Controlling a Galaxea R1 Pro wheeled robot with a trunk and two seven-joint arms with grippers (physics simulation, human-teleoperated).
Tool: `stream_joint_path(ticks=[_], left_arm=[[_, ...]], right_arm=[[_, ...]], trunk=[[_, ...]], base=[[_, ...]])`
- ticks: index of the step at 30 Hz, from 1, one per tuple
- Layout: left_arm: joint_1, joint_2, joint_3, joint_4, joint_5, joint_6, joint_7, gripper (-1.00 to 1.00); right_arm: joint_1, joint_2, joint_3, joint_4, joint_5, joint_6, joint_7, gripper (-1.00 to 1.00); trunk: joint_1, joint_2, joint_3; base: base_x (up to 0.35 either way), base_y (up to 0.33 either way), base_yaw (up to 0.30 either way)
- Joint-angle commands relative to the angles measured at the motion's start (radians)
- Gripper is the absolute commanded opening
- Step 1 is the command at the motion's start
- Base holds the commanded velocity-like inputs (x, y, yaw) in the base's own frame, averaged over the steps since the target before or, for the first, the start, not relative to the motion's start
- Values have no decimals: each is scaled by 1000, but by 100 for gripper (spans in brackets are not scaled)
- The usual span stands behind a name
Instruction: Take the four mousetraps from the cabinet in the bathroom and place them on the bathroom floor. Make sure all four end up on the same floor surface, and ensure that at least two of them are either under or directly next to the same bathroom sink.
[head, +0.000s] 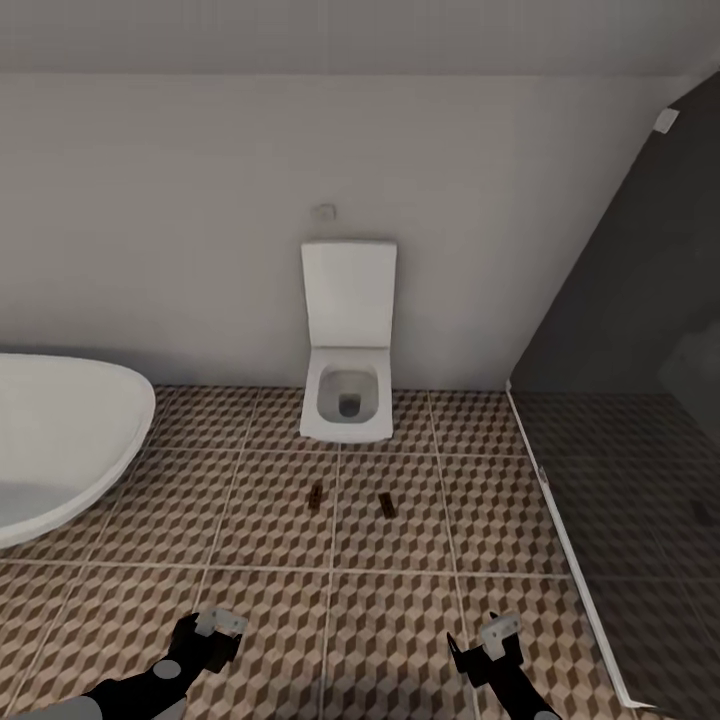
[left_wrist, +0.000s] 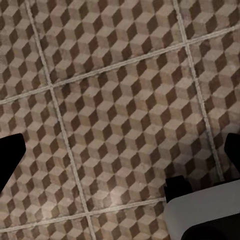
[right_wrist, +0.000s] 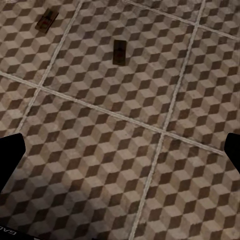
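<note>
Two mousetraps lie flat on the cube-patterned bathroom floor (head: 400, 560) in front of the toilet, one at the left (head: 316, 496) and one at the right (head: 385, 505). The right wrist view shows the same two mousetraps (right_wrist: 46, 20) (right_wrist: 119, 52) ahead of the right gripper (right_wrist: 120, 152). That gripper is open and empty, with its dark fingertips (right_wrist: 10, 155) far apart. The left gripper (left_wrist: 120, 155) is also open and empty over bare tiles. Both grippers hang low at the near edge of the head view, left (head: 210, 635) and right (head: 485, 645). The cabinet and the sink are out of view.
A square white toilet (head: 348, 340) stands against the back wall. An oval white bathtub (head: 60, 440) fills the left side. A dark glass shower screen (head: 620, 400) with a white floor rail closes off the right. A pale part of the robot (left_wrist: 200, 217) shows in the left wrist view.
</note>
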Motion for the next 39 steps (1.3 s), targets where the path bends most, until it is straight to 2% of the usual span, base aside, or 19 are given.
stream_joint_path(ticks=[1, 39], left_arm=[[-1, 1, -9, -3, 7, -4, 8, 100], [-1, 1, -9, -3, 7, -4, 8, 100]], right_arm=[[-1, 0, 1, 1, 3, -3, 0, 100], [-1, 0, 1, 1, 3, -3, 0, 100]], trunk=[[1, -2, 0], [1, -2, 60]], base=[[0, 0, 0], [0, 0, 0]])
